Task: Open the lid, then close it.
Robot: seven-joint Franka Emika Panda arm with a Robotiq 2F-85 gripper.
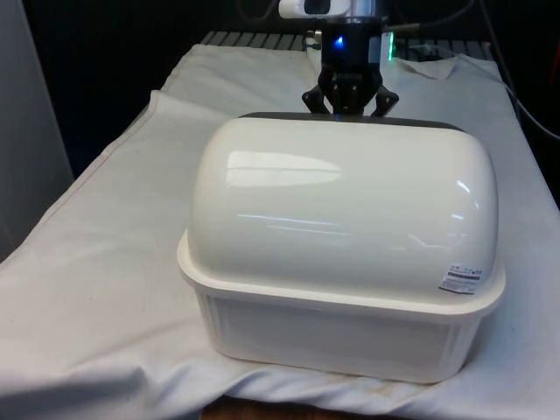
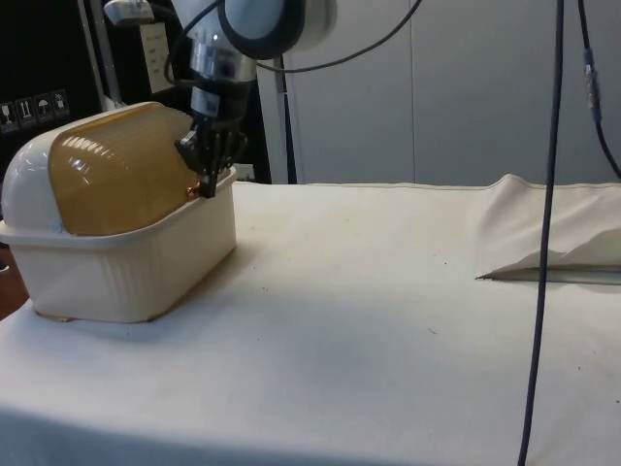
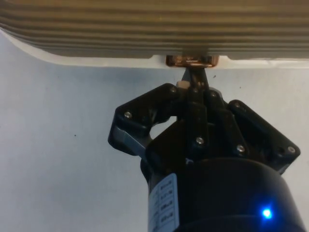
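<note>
Cream bread box (image 1: 341,271) on white cloth (image 1: 96,289), domed back toward camera, small label (image 1: 460,280) at lower right. Black gripper (image 1: 350,103) just behind its top edge, fingertips hidden.

The bread box (image 1: 346,254) hides the fingers and the handle from the front. Its label (image 1: 459,279) is too small to read. In the side view, the box's far end (image 2: 19,209) is cut off by the edge.
</note>
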